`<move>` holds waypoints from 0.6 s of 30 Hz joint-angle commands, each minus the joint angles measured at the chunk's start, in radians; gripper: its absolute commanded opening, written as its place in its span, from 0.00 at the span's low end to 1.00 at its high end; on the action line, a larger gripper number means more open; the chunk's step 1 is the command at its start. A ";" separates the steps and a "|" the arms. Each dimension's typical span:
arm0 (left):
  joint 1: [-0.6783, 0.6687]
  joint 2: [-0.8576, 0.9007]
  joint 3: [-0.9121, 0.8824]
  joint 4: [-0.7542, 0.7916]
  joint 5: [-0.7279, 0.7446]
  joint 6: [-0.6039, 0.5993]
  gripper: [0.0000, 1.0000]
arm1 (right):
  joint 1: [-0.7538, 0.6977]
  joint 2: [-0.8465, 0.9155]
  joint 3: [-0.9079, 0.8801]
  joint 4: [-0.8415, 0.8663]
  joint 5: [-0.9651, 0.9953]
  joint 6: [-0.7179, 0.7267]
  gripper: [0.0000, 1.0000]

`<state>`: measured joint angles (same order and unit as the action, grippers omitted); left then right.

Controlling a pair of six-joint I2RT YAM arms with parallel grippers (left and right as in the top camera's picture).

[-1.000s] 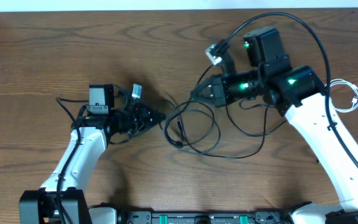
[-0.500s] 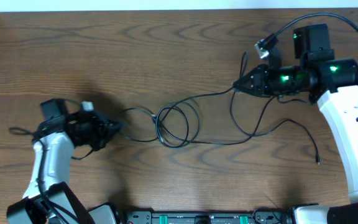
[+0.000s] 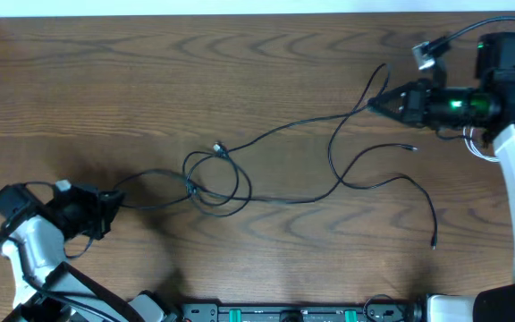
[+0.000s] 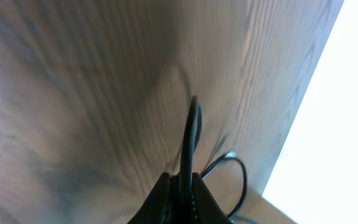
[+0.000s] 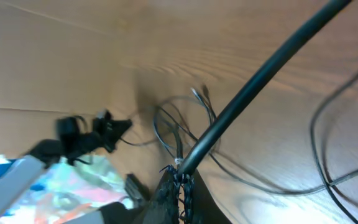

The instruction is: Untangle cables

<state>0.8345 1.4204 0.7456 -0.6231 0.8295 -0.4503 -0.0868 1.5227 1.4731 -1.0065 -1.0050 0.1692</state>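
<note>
Overhead: brown wood-grain tabletop (image 3: 150,80). Long thin black flexible cables (image 3: 284,199) lie strung across it from lower left to upper right. They are not yet separated and cross in a loose knot of loops (image 3: 213,183) left of centre. A small plug end (image 3: 219,149) sits just above the loops. Two free ends lie right of centre: one (image 3: 412,148) near the right arm, the other (image 3: 434,241) lower down, well apart from both grippers.

Left gripper (image 3: 107,207): low at the table's left edge, tips pointing right. Its fingers are pinched together on a black strand that runs from the tips toward the knot. The left wrist view is blurred but agrees: the fingers (image 4: 166,196) are pressed tight, with the strand (image 4: 193,124) leading straight out between them.

Right gripper (image 3: 378,105): upper right, tips pointing left. Its fingers are likewise clamped on a black strand, which drops down and left toward the middle of the table. In the right wrist view the strand (image 5: 247,93) leaves the closed tips and slants up to the right. The loops (image 5: 173,130) lie on the wood beyond.

Thin white cable (image 3: 475,146): only a bit shows, beside the right arm at the right edge. How it lies cannot be made out.
</note>
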 commanded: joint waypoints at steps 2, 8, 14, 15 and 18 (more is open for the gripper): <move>0.023 0.005 -0.003 -0.002 -0.013 0.019 0.08 | -0.108 -0.047 0.004 0.029 -0.194 -0.035 0.01; 0.023 0.005 -0.003 -0.006 -0.057 0.020 0.07 | -0.291 -0.094 0.004 0.084 -0.341 -0.034 0.01; 0.023 0.005 -0.005 -0.005 -0.057 0.020 0.07 | -0.480 -0.127 0.004 0.086 -0.341 -0.017 0.01; 0.023 0.005 -0.004 -0.005 -0.058 0.020 0.07 | -0.506 -0.129 0.004 0.084 -0.340 -0.017 0.01; 0.023 0.005 -0.005 -0.005 -0.073 0.019 0.07 | -0.565 -0.129 0.004 0.068 -0.323 -0.017 0.01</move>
<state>0.8509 1.4204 0.7456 -0.6250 0.7792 -0.4446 -0.6067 1.4052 1.4731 -0.9276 -1.3041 0.1528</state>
